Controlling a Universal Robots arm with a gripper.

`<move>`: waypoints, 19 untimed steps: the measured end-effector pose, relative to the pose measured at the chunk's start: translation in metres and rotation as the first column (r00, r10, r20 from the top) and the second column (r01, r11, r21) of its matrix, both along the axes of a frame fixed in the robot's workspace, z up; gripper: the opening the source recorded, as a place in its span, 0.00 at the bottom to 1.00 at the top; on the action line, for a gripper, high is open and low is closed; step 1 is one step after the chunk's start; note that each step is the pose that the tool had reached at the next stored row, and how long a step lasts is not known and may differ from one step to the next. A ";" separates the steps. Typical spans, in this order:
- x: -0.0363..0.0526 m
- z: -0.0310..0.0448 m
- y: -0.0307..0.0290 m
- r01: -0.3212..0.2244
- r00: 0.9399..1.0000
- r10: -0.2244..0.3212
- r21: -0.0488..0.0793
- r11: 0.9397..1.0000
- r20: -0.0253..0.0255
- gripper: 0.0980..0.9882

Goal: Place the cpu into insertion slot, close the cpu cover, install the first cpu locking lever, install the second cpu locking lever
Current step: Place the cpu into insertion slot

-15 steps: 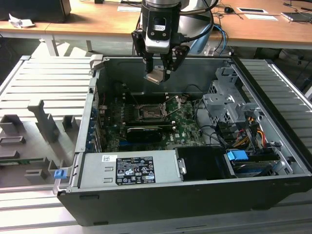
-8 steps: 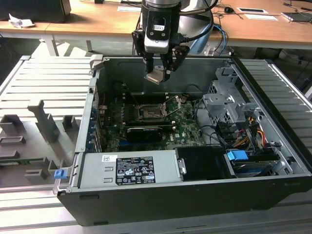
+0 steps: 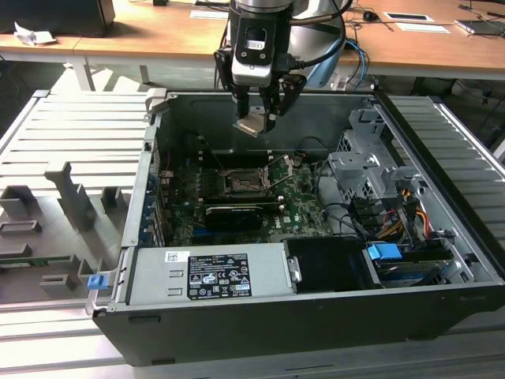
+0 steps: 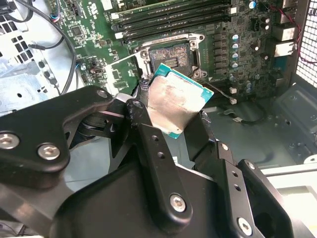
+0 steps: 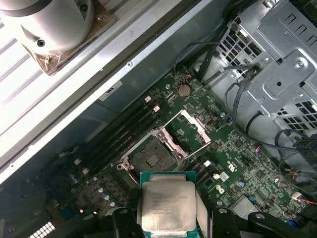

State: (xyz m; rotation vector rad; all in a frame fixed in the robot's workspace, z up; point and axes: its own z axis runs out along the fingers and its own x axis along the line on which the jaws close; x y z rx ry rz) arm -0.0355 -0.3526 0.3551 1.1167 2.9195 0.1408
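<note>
The cpu [image 3: 251,126] [image 4: 176,104] [image 5: 166,203] is up in the air, pinched by two opposite edges between the black jaws of the gripper [image 3: 256,120] [image 4: 173,124] [image 5: 168,218], and those jaws are clamped tight on it. It's a thin square chip with a dull, smudged silver face on a teal-green rim, and it sits tilted in the exterior view. Below it, and well apart from it, the insertion slot [image 3: 245,183] [image 4: 171,58] [image 5: 151,158] lies bare: a small black square with a dark metal rim. The cpu cover [image 5: 197,124] is swung open beside the slot, a silver-grey frame with the board showing through its window. Long black memory slots [image 5: 124,134] run along the socket's other side, all on a green motherboard [image 3: 304,201] dotted with small parts. Out from there, a long black card [image 3: 233,215], a perforated silver drive cage [image 5: 282,64] with bundled cables, and a grey power supply box [image 3: 205,272] with a label. All of it sits inside an open dark metal computer case [image 3: 237,339]. The case rests on a ribbed grey metal tabletop [image 3: 71,126], with grey fixture blocks [image 3: 71,197] on the exterior view's left. A wood-coloured tabletop [image 3: 158,39] runs behind.
</note>
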 end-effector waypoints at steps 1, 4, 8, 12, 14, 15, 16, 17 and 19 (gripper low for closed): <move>0.0000 0.0000 0.0000 0.003 1.000 -0.003 0.000 1.000 0.000 0.48; 0.0000 -0.0001 0.0000 0.008 1.000 -0.008 0.000 1.000 0.000 0.48; 0.0000 -0.0001 0.0000 0.016 1.000 -0.016 0.000 1.000 0.000 0.48; 0.0000 -0.0002 0.0000 0.028 1.000 -0.028 0.000 1.000 0.000 0.48; 0.0000 -0.0002 0.0000 0.034 0.999 -0.034 0.000 0.999 0.000 0.48; 0.0000 -0.0002 0.0000 0.036 0.999 -0.036 0.000 0.999 0.000 0.48; 0.0000 -0.0002 0.0000 0.037 0.999 -0.037 0.000 0.999 0.000 0.48; 0.0000 -0.0002 0.0000 0.040 0.999 -0.040 0.000 0.999 0.000 0.48; 0.0000 -0.0003 0.0000 0.046 0.999 -0.046 0.000 0.999 0.000 0.48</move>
